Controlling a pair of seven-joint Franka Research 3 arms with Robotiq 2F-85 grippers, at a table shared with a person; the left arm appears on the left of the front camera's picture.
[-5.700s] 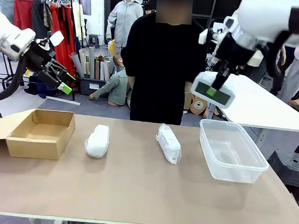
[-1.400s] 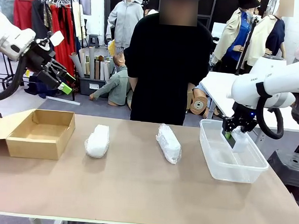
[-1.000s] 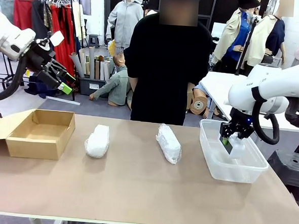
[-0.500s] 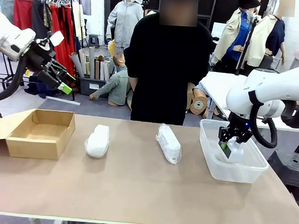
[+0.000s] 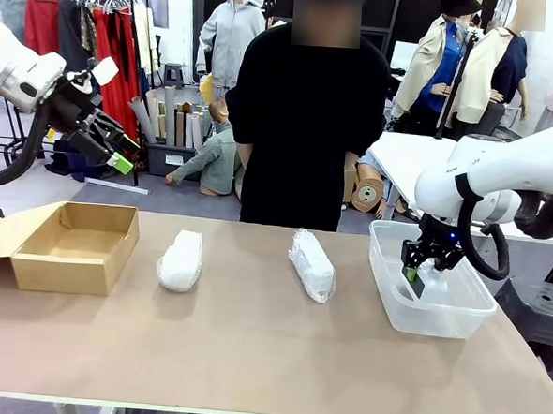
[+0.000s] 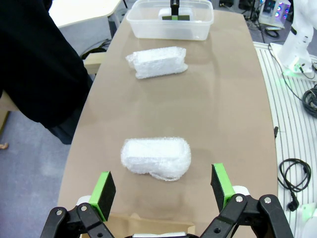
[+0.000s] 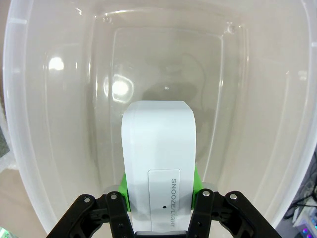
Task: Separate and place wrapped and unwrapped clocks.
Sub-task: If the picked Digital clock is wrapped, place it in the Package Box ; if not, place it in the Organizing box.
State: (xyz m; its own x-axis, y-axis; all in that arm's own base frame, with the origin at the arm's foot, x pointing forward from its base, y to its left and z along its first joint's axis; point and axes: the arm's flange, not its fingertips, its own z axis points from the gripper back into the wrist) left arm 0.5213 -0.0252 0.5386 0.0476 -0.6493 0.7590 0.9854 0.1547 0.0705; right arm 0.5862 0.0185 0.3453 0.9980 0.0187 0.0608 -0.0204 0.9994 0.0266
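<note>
My right gripper (image 5: 417,278) is shut on the bare white clock (image 7: 158,158) and holds it down inside the clear plastic tub (image 5: 384,298); the tub's floor (image 7: 163,64) lies just beyond the clock's end. Two wrapped clocks lie on the brown table: one (image 5: 180,260) near the cardboard box, the other (image 5: 312,264) at the middle. In the left wrist view the nearer bundle (image 6: 156,157) sits ahead of my open left gripper (image 6: 161,186), and the farther bundle (image 6: 157,61) lies beyond it. My left gripper (image 5: 111,145) hangs high above the table's left end.
An open cardboard box (image 5: 72,246) stands at the table's left end. A person in black (image 5: 306,115) stands at the far edge behind the bundles. The tub (image 6: 170,22) is at the far end in the left wrist view. A white table (image 5: 475,191) stands behind on the right.
My right gripper has carried the bare clock from above the tub down into it, sinking lower over the last second. The left arm and both bundles have stayed still.
</note>
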